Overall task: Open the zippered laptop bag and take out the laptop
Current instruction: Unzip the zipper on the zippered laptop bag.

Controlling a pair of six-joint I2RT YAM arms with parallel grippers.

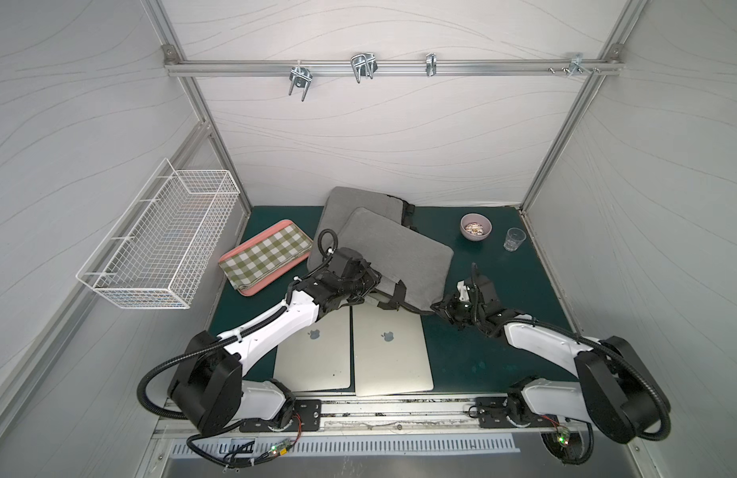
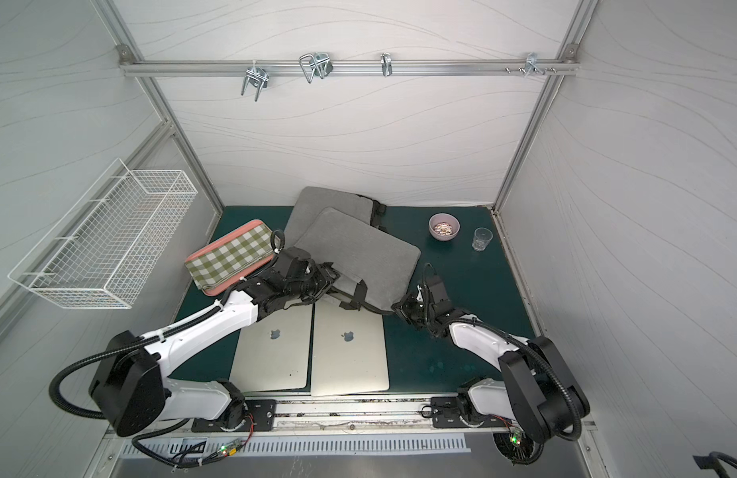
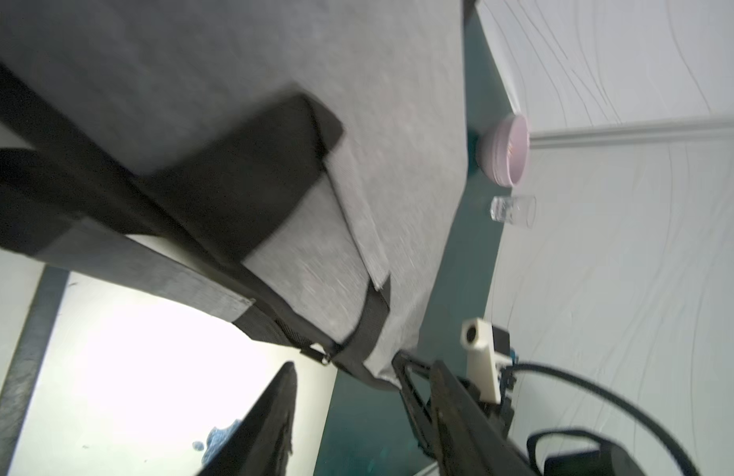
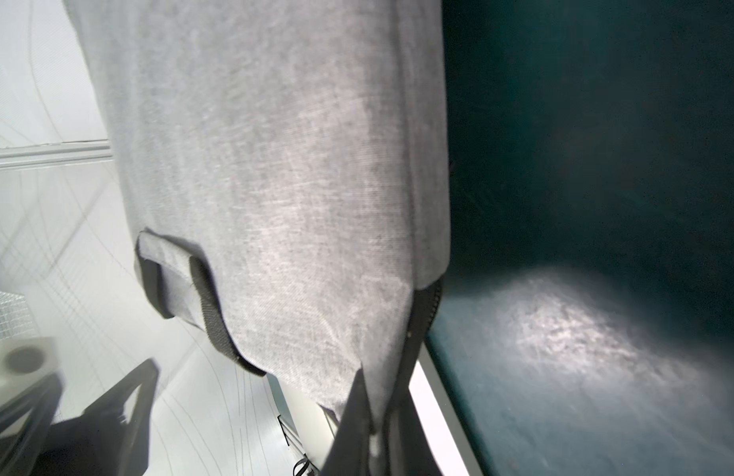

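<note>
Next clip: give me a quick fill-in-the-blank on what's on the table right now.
1. ___ silver laptops lie side by side.
2. The glass stands beside the pink ___.
3. The right gripper pinches the upper bag at its ___.
Missing: two; bowl; corner.

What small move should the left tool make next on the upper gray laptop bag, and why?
Probably move the left tool onto what looks like the metal zipper pull and close. The right tool is shut on the upper gray laptop bag's near corner beside the zipper, anchoring it; the left tool is open, holding nothing.
</note>
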